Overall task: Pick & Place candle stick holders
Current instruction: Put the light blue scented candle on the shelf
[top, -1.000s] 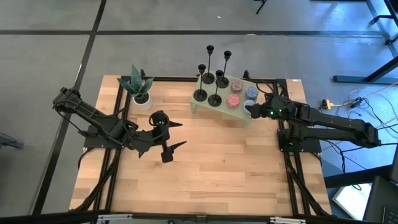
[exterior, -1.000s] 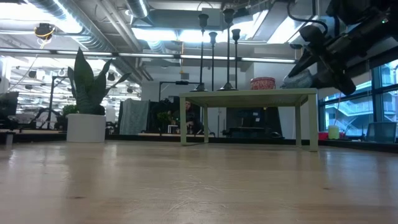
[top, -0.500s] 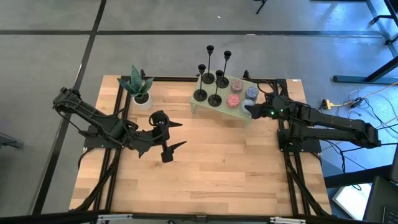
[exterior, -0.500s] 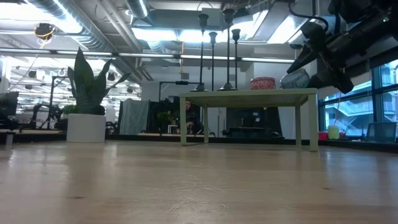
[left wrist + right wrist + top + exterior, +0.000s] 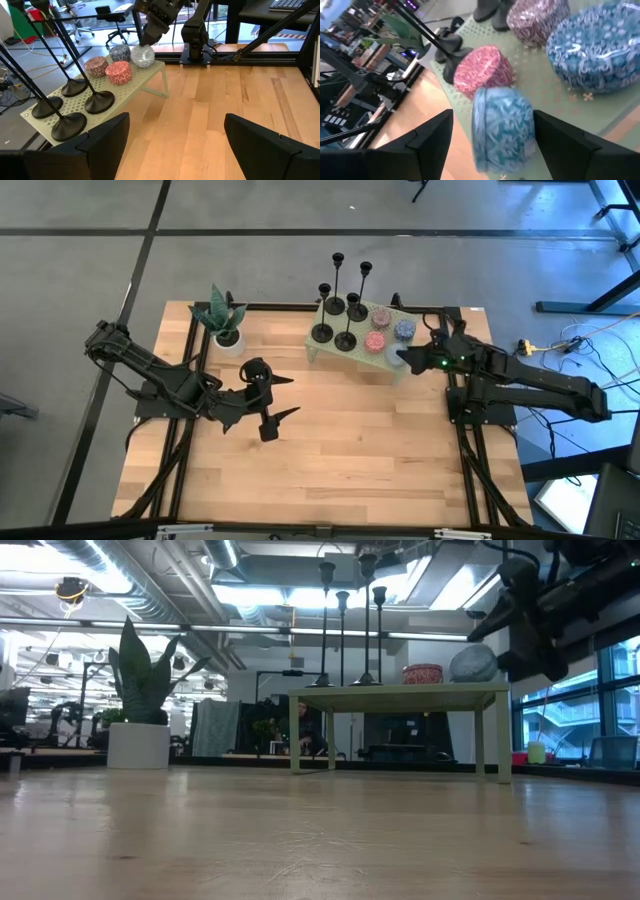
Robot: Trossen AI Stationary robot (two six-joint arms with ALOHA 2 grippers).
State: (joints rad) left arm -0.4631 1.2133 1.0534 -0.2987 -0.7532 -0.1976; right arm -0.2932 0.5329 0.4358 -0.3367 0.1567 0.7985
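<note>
Wooden tabletop fills centre frame, where the right gripper hangs spread and empty beside a pale-blue tin on the green rack, whose pattern only the wrist view reveals.

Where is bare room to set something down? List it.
Bare: the table, near half and right-centre; also between plant and stand. Crowded: the stand, full of candle stick holders and tins, right gripper at its end. Left gripper hovers left of centre.
</note>
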